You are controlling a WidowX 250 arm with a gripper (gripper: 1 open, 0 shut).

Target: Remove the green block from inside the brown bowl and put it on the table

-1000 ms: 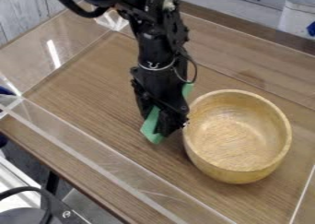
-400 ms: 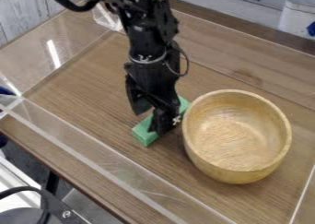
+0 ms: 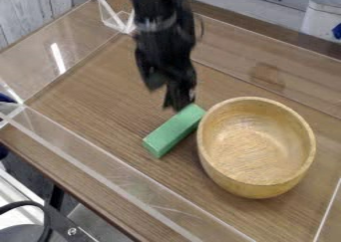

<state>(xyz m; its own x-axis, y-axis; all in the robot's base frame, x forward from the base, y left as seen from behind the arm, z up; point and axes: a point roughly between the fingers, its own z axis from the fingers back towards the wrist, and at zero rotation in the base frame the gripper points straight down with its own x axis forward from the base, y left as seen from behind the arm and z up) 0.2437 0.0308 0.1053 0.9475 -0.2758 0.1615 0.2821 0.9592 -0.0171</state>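
Surface (image 3: 94, 117): brown wood-grain planks, low clear acrylic walls (image 3: 40, 57) around the edges.

Arm (image 3: 160, 17): black, comes in from the top of frame, points roughly straight down over the middle of the surface. Motion-blurred.

Brown bowl (image 3: 257, 146): round, light tan wood, thick rim, sits upright on the surface at right. Nothing visible inside it.

Green block (image 3: 174, 130): lies flat on the surface just left of the bowl, long axis running diagonally from lower left to upper right. Upper-right end is very close to the bowl's rim; can't tell if it actually touches. It's outside the bowl.

Fingers (image 3: 176, 91): spread wide, holding nothing. They hang above the block's upper end with a clear gap between tips and block. Blur makes the exact tip outline hard to read, but the block is plainly free of them.
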